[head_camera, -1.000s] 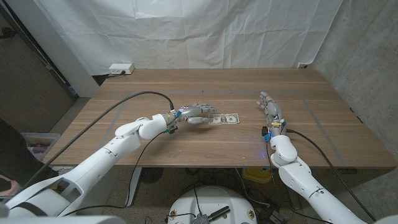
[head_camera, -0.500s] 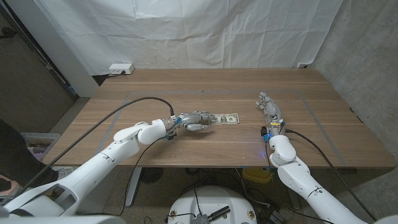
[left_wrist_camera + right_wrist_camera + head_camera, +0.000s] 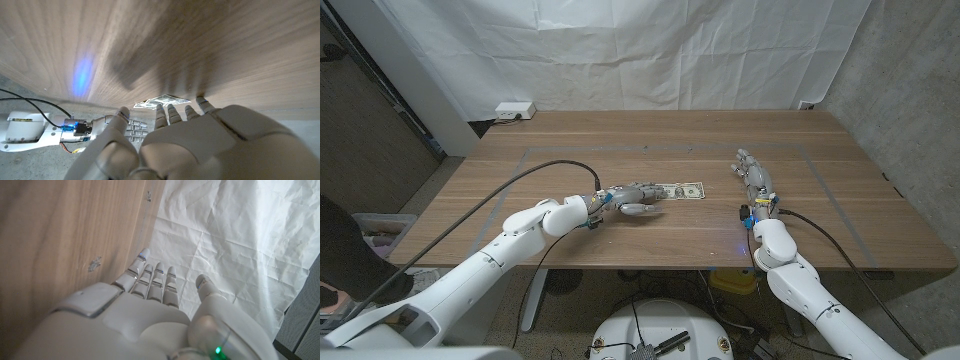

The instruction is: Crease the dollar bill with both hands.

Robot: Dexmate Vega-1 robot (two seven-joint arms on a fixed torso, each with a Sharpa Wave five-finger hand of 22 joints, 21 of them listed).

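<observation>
- My left robot hand, open with fingers spread, fingertips on the dollar bill's left end.
- My right robot hand open, holding nothing, well right of the bill on the tabletop.

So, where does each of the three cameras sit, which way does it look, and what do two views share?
Head view: on the robot's head, looking down over the brown wooden table; both arms enter, left hand at the green paper dollar bill, right hand apart.
Left wrist view: on the left wrist, looking along the left hand's palm toward the bill.
Right wrist view: on the right wrist, looking along the right hand's palm toward the white creased backdrop sheet.
Shared: the head and left wrist views both show the bill and the right hand.
</observation>
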